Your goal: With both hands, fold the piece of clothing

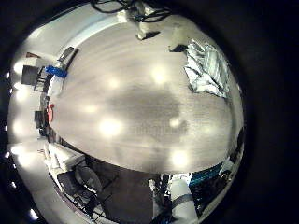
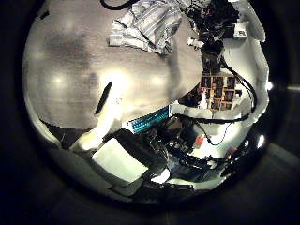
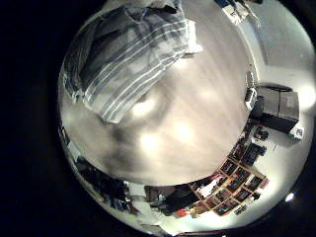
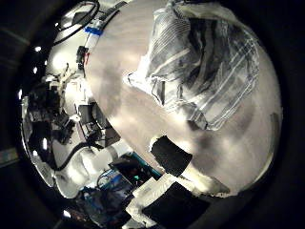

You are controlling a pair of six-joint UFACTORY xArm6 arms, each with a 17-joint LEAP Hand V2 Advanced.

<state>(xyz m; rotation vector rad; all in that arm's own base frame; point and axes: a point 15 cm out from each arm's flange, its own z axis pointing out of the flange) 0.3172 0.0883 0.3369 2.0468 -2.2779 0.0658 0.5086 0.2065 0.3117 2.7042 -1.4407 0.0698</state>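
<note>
A striped piece of clothing lies crumpled in a loose heap on the table. In the right little finger side palm view it [image 3: 123,59] fills much of the picture, close under the right palm. In the right thumb side palm view it [image 4: 205,62] lies spread on the table [image 4: 114,86], beyond parts of my right hand [image 4: 176,167] at the picture's edge. From the left palm it is far off: it [image 1: 207,67] lies near the table's far edge, and also shows in the left thumb side palm view [image 2: 148,23]. Parts of my left hand [image 2: 127,155] show there, away from the cloth.
The wide table top [image 1: 131,103] between the left palm and the cloth is bare. Small objects [image 1: 54,71] stand at one table edge. Shelving [image 2: 220,89] and equipment stand beyond the table.
</note>
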